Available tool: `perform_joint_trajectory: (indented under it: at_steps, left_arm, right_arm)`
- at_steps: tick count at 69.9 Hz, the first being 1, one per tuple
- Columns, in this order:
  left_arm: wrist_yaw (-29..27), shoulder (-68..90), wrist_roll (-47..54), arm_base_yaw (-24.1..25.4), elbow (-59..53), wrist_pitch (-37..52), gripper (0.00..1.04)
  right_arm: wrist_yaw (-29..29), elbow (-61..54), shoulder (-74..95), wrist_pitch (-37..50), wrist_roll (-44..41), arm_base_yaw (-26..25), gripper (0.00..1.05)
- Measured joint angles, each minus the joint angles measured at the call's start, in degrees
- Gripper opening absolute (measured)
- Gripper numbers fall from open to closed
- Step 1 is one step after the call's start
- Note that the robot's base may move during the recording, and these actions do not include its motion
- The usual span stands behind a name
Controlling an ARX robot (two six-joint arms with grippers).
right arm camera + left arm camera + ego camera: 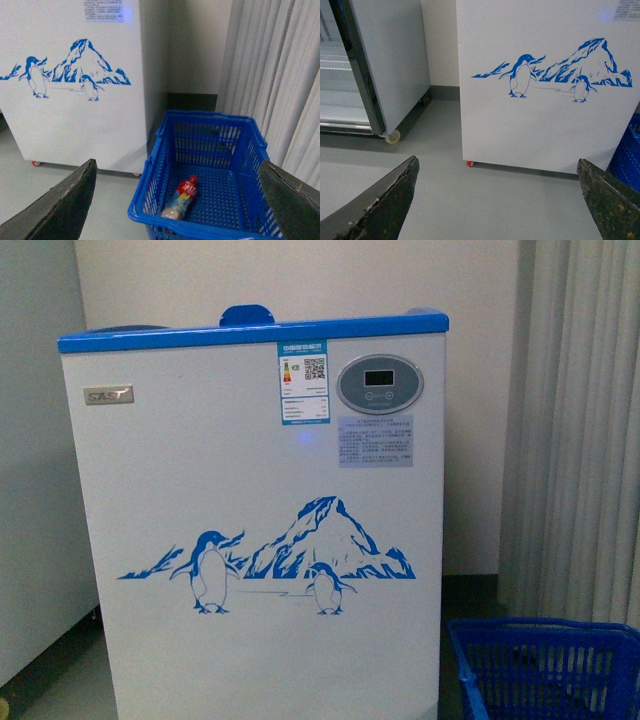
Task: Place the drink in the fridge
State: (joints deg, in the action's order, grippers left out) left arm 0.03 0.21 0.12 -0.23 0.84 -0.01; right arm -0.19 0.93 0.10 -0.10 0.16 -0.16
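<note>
Grey floor (445, 150) bears white penguin-decal fridge (250, 490), blue plastic basket (210, 117) right; left gripper (496, 161), right gripper (177, 163) agape; lying round red-capped bottle (182, 197) may roll.

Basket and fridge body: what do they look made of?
Basket: moulded blue plastic, going by its perforated lattice walls and thick rolled rim. Fridge: probably white painted sheet metal, smooth and flat with slight sheen. Its blue top rim looks plastic, though unsure.
</note>
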Motion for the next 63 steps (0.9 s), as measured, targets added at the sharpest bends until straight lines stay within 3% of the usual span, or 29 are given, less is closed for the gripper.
perform_joint_trajectory:
  at_steps: [63]
  left_arm:
    - [-0.02,0.02,0.0,0.0,0.0,0.0,0.97]
  right_arm:
    - [0.0,0.0,0.02,0.0,0.0,0.0,0.97]
